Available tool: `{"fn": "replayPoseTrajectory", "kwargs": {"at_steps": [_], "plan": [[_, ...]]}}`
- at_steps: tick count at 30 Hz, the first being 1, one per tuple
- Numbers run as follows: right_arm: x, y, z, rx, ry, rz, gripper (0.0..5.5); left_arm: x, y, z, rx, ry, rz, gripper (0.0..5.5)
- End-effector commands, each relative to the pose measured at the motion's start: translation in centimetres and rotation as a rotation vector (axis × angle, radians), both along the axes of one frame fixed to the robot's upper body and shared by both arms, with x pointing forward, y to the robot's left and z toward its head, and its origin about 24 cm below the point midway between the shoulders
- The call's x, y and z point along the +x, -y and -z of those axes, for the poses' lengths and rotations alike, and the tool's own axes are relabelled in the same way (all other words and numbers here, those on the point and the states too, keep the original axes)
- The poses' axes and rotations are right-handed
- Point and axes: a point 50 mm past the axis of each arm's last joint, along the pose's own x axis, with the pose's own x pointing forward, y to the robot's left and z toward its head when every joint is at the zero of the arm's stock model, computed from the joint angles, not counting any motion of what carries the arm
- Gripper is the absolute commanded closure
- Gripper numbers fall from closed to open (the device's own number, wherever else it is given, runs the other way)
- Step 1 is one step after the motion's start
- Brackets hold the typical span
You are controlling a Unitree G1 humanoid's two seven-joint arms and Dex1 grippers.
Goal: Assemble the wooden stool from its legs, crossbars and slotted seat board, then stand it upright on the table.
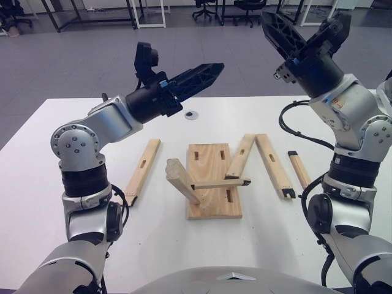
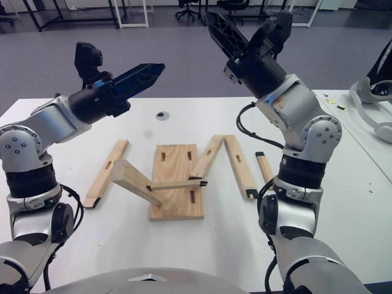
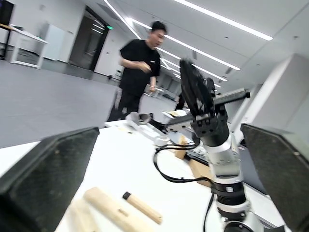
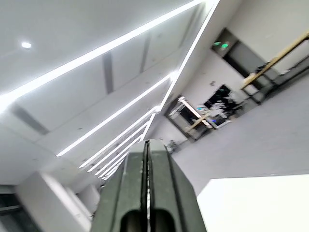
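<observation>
Leg point(image 1: 182, 177) and crossbar point(image 1: 217, 183) — touching — partly hide the seat board point(image 1: 210, 160).

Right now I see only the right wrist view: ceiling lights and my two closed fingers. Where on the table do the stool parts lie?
Observer: The slotted seat board lies flat in the middle of the table, straight in front of the robot.
Operator: Is any part already joined?
Observer: It seems so. One leg rests tilted on the board, and a thin crossbar appears to be plugged into its side.
Operator: And the other arm?
Observer: The left gripper is raised above the table's far side, with its fingers apart and nothing in it.
</observation>
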Motion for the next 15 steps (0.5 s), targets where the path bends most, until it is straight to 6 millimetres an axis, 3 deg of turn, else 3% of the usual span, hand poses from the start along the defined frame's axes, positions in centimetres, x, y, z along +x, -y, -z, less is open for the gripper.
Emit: {"fn": "replayPoseTrajectory", "kwargs": {"at_steps": [1, 4, 6, 11, 15], "plan": [[1.5, 2.5, 4.9, -0.429, -0.113, 0.260, 5.45, 0.3, -1.5, 0.9, 0.016, -0.009, -0.113, 0.10], [2.2, 4.8, 8.8, -0.687, -0.202, 0.409, 5.45, 0.4, -2.4, 1.9, 0.060, -0.008, -0.185, 0.10], [2.3, 5.1, 11.6, -0.786, -0.277, 0.405, 5.45, 0.5, -2.6, 2.5, 0.073, -0.011, -0.221, 0.10], [1.5, 1.3, 16.8, -1.023, -0.232, 0.182, 5.45, 0.7, -2.4, 3.1, 0.073, -0.008, -0.249, 0.10], [0.5, -0.5, 19.3, -1.145, -0.151, 0.016, 5.45, 0.6, -2.2, 3.5, 0.073, -0.018, -0.246, 0.10]]}}
